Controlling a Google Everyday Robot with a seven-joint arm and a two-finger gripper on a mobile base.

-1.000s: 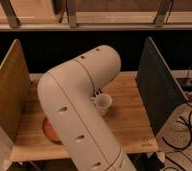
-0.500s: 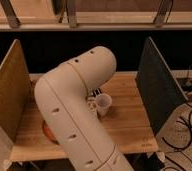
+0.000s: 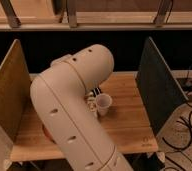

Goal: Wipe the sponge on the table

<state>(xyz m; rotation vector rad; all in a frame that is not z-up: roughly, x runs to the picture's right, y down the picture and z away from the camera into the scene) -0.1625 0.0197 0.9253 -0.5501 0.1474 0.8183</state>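
The sponge is not plainly in view; an orange-brown patch (image 3: 45, 133) peeps out at the left edge of the arm (image 3: 69, 112), low on the front left of the table (image 3: 131, 127), and may be it, though I cannot tell; most of it is hidden behind the arm, and whether anything touches it cannot be seen.

The gripper (image 3: 94, 97) is near the middle of the table, low over the wood and just left of a white cup (image 3: 103, 104); only small dark and pale parts of it show past the arm's bulk, so I cannot tell whether the claw is open, closed or gripping anything; whether it touches the cup cannot be told either. The cup stands upright on the table, its mouth up.

The arm is a thick pale cream tube with small dark slots; it rises from the bottom edge, bends at a rounded elbow above the table's back half and covers much of the table's left side.

The table is of light wood; a tan board (image 3: 6, 95) stands upright along its left side and a dark board (image 3: 156, 87) along its right. Beyond the dark board, black cables (image 3: 189, 127) lie on a speckled floor. Behind the table runs a wooden rail (image 3: 114, 22) with metal posts.
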